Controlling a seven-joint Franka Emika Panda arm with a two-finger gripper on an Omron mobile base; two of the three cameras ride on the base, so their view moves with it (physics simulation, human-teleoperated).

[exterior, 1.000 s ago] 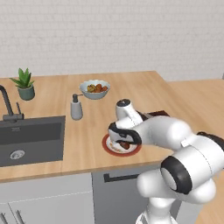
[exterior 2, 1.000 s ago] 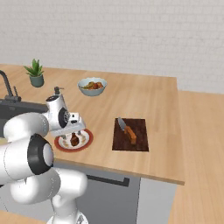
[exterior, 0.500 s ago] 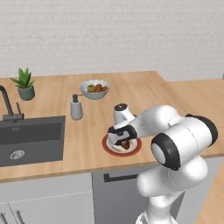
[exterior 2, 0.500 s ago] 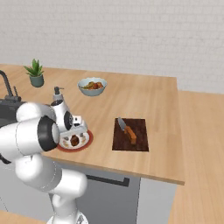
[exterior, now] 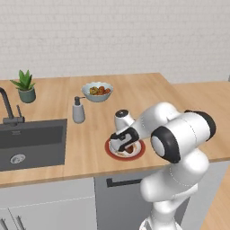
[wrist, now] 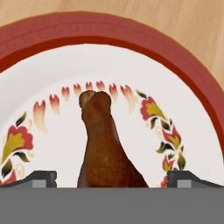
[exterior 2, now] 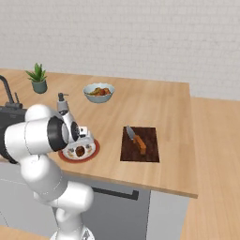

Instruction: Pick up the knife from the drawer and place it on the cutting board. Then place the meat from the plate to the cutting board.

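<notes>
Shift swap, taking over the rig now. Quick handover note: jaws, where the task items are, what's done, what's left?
Gripper: jaws open, fingertips either side of the meat, low over the plate; not closed on it yet.
Knife: lying on the cutting board, right of the plate on the counter. Knife step done.
Meat: on the plate near the counter's front edge.
Left: close on the meat, lift it, carry it to the cutting board, set it beside the knife.

In the left base view the arm covers the cutting board and knife, and the pincer (exterior: 122, 144) hides most of the meat (exterior: 130, 148). In the hand view the plate (wrist: 52, 35) runs off both sides. The meat's near end sinks behind the bottom band, so contact with either fingertip (wrist: 41, 178) cannot be judged.
</notes>
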